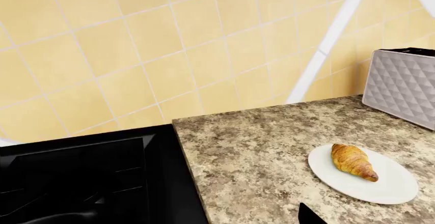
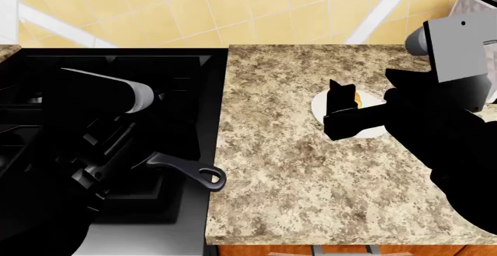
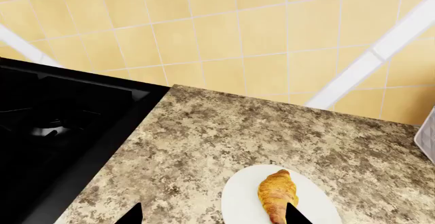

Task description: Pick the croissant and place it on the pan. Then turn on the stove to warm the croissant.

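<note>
Croissant sits low in the frame; right gripper wide open, empty, must drop and grab it.

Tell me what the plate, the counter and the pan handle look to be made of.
Plate: glossy white, likely glazed ceramic, smooth and unmarked.
Counter: speckled brown-grey, looks like polished granite or an imitation.
Pan handle: dark, faint sheen, loop end; probably cast iron.
</note>
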